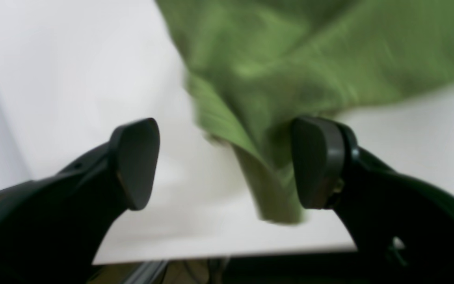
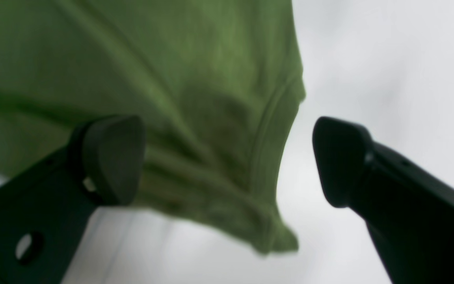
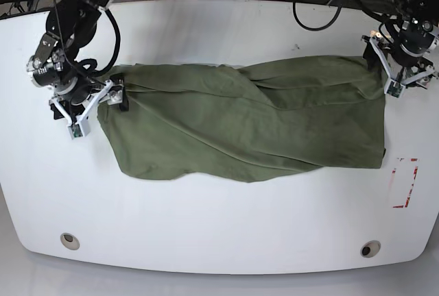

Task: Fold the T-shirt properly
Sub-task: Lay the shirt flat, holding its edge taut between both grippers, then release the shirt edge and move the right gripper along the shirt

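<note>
A: Although both wrist views were blurred, the soft olive-green cotton T-shirt (image 3: 247, 121) lay spread across the middle of the white oval tabletop (image 3: 206, 220), rumpled, with one black end effector at each short end.

B: And their state?

A: The left end effector (image 1: 227, 163) had its jaws spread, a hanging fold of cloth between them, close against one pad, nothing pinched. The right end effector (image 2: 227, 159) was likewise spread wide, with a bunched hem corner sitting in the gap.

B: What could have gone wrong from there?

A: In my judgement, either one could have closed on too thin a slip of fabric, so the corner slid out on lifting. The left fold sat off-centre, against one pad only, which made a shallow bite likely. A thick bunch on the right could have dragged extra layers along and left the fold crooked. Uneven lifting would have skewed the shirt.

B: Counts?

A: One T-shirt, two end effectors, one tabletop, two small round holes (image 3: 68, 240) near its front edge, one red-outlined marking (image 3: 405, 183) beside the shirt.
</note>
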### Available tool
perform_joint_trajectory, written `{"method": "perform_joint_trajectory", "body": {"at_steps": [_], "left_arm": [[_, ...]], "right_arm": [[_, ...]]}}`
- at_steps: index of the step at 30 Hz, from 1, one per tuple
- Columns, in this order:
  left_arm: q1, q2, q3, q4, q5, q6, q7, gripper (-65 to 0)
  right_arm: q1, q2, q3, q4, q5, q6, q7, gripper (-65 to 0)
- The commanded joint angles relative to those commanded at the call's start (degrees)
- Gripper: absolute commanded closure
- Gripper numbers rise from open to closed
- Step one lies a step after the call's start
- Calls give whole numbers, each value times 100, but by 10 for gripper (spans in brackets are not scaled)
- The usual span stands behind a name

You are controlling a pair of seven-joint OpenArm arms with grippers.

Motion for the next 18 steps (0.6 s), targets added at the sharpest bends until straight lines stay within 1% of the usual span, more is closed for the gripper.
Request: {"method": "perform_joint_trajectory", "body": {"at_steps": [6, 9, 10, 14, 18], "left_arm": [[-237, 44, -290, -26, 0, 0, 9, -492], [-343, 44, -369, -26, 0, 0, 0, -492], [-422, 44, -369, -26, 0, 0, 0, -492], [-484, 53, -396, -18, 0, 0, 0, -492], [-510, 53, -396, -18, 0, 0, 0, -492]], "right_arm": [[492, 246, -149, -1002, 0, 0, 378, -650], [695, 396, -299, -1635, 0, 0, 703, -650], [791, 475, -404, -1943, 0, 0, 923, -650], [932, 659, -659, -2576, 0, 0, 1345, -650], [1099, 738, -870, -3288, 0, 0, 1837, -650]]}}
